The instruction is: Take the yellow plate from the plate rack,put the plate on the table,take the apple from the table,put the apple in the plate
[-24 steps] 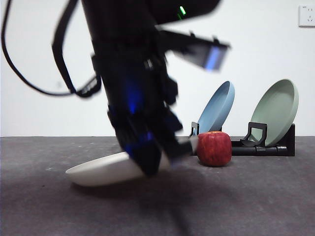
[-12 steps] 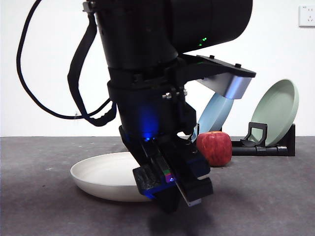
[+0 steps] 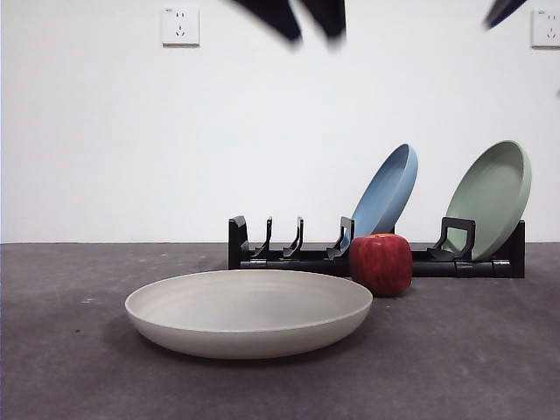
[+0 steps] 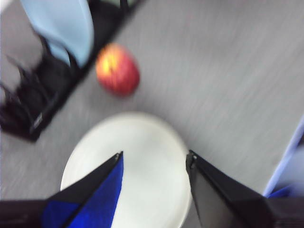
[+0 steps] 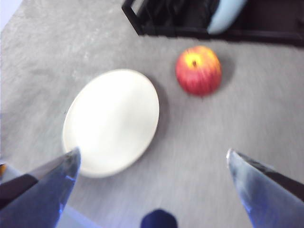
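The yellow plate (image 3: 249,312) lies flat and empty on the table (image 3: 70,367); it also shows in the left wrist view (image 4: 137,166) and the right wrist view (image 5: 111,121). The red apple (image 3: 381,263) stands on the table in front of the plate rack (image 3: 289,254), beside the plate; it shows too in the left wrist view (image 4: 118,69) and the right wrist view (image 5: 198,70). My left gripper (image 4: 154,159) is open and empty, high above the plate. My right gripper (image 5: 152,156) is open and empty, high above the table to the right of plate and apple. Only black tips show at the front view's top edge.
A blue plate (image 3: 385,192) and a pale green plate (image 3: 490,197) lean in the rack's right slots. The rack's left slots hold nothing. A white wall with sockets stands behind.
The left gripper has let go of the yellow plate and risen out of the front view. The plate now lies flat on the table.
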{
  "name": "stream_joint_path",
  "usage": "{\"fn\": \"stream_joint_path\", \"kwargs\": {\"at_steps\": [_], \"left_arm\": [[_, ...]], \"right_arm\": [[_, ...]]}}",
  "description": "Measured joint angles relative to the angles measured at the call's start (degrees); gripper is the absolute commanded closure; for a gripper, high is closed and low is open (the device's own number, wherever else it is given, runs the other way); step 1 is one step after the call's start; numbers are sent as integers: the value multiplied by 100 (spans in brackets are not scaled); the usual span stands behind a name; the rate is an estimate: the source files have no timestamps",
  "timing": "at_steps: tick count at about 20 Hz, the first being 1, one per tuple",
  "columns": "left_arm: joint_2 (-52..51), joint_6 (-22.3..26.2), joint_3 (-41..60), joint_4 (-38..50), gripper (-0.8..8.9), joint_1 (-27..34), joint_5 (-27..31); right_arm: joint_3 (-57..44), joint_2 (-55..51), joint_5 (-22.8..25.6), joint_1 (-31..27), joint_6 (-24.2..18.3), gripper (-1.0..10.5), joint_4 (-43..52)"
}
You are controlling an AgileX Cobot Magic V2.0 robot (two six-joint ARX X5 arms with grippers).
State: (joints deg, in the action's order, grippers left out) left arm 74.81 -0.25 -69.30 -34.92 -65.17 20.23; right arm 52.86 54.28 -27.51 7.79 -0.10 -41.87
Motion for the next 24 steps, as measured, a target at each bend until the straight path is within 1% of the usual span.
{"fn": "stream_joint_path", "kwargs": {"at_steps": [2, 5, 7, 9, 13, 15, 16, 20, 24], "left_arm": [[-564, -225, -2, -85, 593, -7, -229], [-1220, -509, -2, -411, 593, -13, -455], [-1530, -710, -2, -745, 593, -17, -551], [-1685, -815, -2, -957, 593, -17, -564], [-1729, -949, -2, -1056, 593, -17, -566], [-1729, -951, -2, -1073, 594, -17, -566], [-1729, -951, -2, -1080, 594, -17, -566], [-1729, -953, -2, -1099, 594, -17, -564], [-1729, -960, -2, -1102, 594, -17, -564]], "right_arm": [[2, 546, 380, 295, 72, 285, 625], [2, 1427, 1200, 789, 96, 284, 1681], [2, 2000, 1561, 1016, 98, 284, 2481], [2, 2485, 1805, 1172, 98, 278, 3145], [4, 3486, 1891, 1335, 98, 273, 4070], [4, 3832, 2175, 1364, 98, 212, 4286], [4, 3939, 2262, 1364, 98, 212, 4393], [7, 4203, 2302, 1366, 98, 213, 4712], [7, 4516, 2302, 1399, 98, 220, 4767]]}}
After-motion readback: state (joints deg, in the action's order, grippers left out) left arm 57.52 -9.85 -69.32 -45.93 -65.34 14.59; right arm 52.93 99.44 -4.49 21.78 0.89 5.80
